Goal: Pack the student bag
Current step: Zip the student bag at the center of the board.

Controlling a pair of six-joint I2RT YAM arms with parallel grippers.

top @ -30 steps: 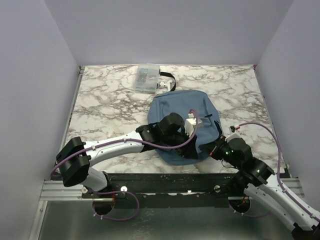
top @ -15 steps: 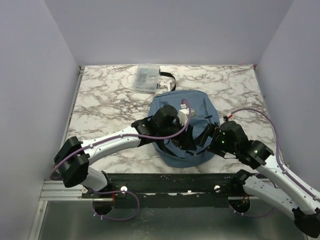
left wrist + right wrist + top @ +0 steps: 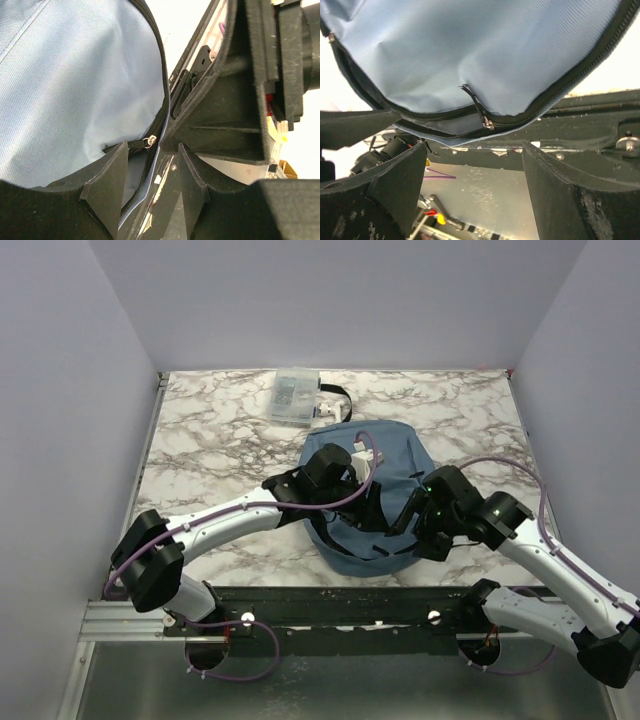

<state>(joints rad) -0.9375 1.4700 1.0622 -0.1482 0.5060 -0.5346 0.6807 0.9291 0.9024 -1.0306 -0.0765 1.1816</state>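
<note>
The marble worktop (image 3: 220, 430) is carrying everything here. The student bag (image 3: 385, 455), soft dusty blue and far the biggest thing, is lying flat on it with its rounded top pointing away from the arms and its lower edge stopping just short of the worktop's near rim. I judge it is lying this way so both arms can get at the zip running round its edge.

The left arm (image 3: 230, 520) is reaching across the bag's left half, and the right arm (image 3: 520, 540) is bending in at the bag's right near corner. They are flanking the same stretch of zip, which looks to me like the opening step: the bag is lying flat and partly unzipped for now, with nothing going in yet.

Beyond the bag's top, just beside it, a small clear plastic box (image 3: 292, 397) is sitting with a black strap (image 3: 335, 395) looping out from the bag next to it. I take the box to be waiting for packing.

The left fingers (image 3: 107, 175) are standing partly apart, straddling the bag's zipped edge without pinching it; they are released. The right fingers (image 3: 560, 190) are spread wide below the bag's edge, holding nothing.

One metal zip pull (image 3: 148, 141) is hanging right between the left fingertips, and another pull (image 3: 484, 121) is dangling off the bag's seam just above the right pair. Closing on such a small tab is going to need careful alignment.
</note>
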